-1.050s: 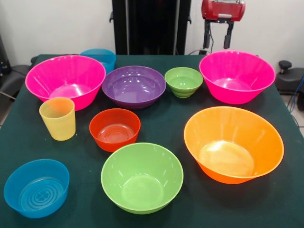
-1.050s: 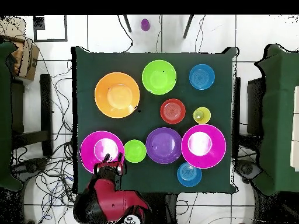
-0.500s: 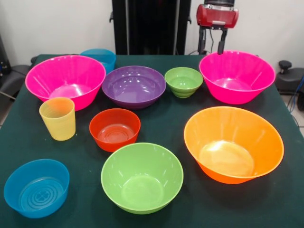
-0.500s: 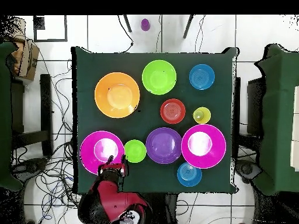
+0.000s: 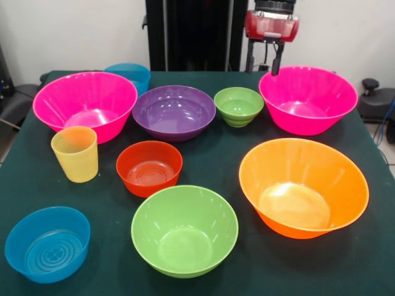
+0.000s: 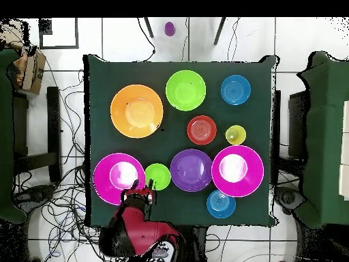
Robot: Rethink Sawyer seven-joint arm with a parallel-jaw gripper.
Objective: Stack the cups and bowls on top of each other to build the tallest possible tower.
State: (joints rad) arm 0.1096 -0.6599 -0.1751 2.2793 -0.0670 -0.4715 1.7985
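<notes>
The yellow ribbed cup (image 5: pixel 75 154) (image 6: pixel 236 134) stands upright at the left. Around it the bowls stand singly: two big pink ones (image 5: pixel 85 102) (image 5: pixel 307 98), purple (image 5: pixel 174 111), small lime green (image 5: pixel 239 105) (image 6: pixel 157 176), red-orange (image 5: pixel 149 168), big lime green (image 5: pixel 184 229), orange (image 5: pixel 302 185), and two blue ones (image 5: pixel 48 243) (image 5: pixel 129 73). Nothing is nested, and no tower is in view. My gripper (image 5: pixel 262 65) (image 6: pixel 140 195) hangs open and empty at the table's far edge, above the gap between the small green bowl and the right pink bowl, touching neither.
Dark green cloth covers the table (image 5: pixel 210 154). Bowls crowd the far row closely, with narrow gaps between their rims. Black equipment stands stand beside the table, and cables lie on the floor (image 6: pixel 61 205) around it.
My gripper has slid sideways along the far edge, from behind the right pink bowl towards the small green bowl. It stays open. No bowl or cup has moved.
</notes>
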